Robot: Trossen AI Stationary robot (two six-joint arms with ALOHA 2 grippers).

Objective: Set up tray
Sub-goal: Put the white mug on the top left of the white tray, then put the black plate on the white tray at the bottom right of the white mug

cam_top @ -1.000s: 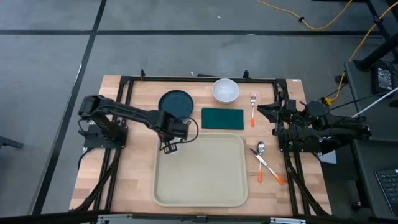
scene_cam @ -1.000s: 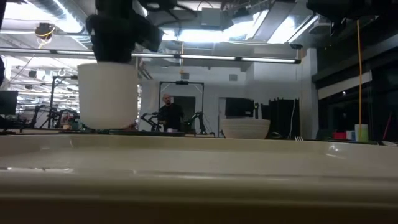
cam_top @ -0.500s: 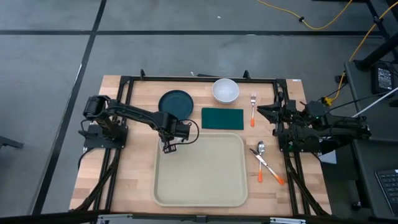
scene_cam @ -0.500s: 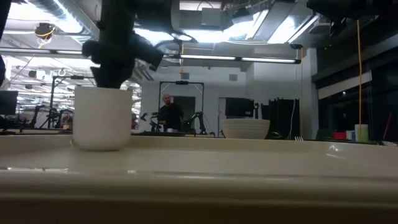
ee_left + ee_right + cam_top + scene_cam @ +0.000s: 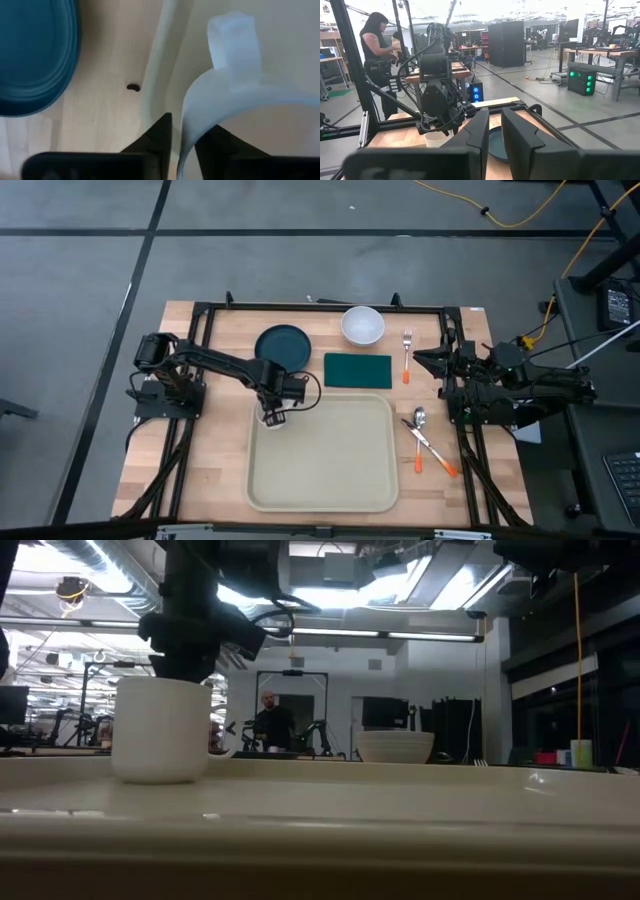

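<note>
The tray (image 5: 320,452) lies flat on the wooden bench (image 5: 210,470), toward its near edge and roughly midway between the two arms; its cream floor is bare apart from one thing at the far-left corner. There a white mug (image 5: 271,418) stands upright just inside the rim; in the low view the mug (image 5: 162,730) rests on the tray's floor with the pale rim of the tray (image 5: 320,830) filling the foreground. The left claw (image 5: 275,408) comes down on it from above, and the left wrist view shows its two dark fingers (image 5: 159,135) opening around the mug's wall, one finger outside and one inside, with the mug's handle (image 5: 235,45) pointing away over the tray.

Just beyond the tray's far edge lies a dark green napkin (image 5: 357,370), near the rim but apart from it. To the napkin's left sits a dark blue plate (image 5: 282,345), which the left wrist view also catches beside the tray's corner. Behind the napkin stands a white bowl (image 5: 362,325), and to its right an orange-handled fork (image 5: 407,356) lies on the wood. Beside the tray's right side a spoon (image 5: 419,432) and a second orange-handled utensil (image 5: 436,455) cross each other.

The right claw (image 5: 428,360) waits at the bench's right edge near the fork, its fingers (image 5: 475,132) close together with a narrow gap, gripping nothing. In the room beyond, a person (image 5: 377,60) stands at another workstation.
</note>
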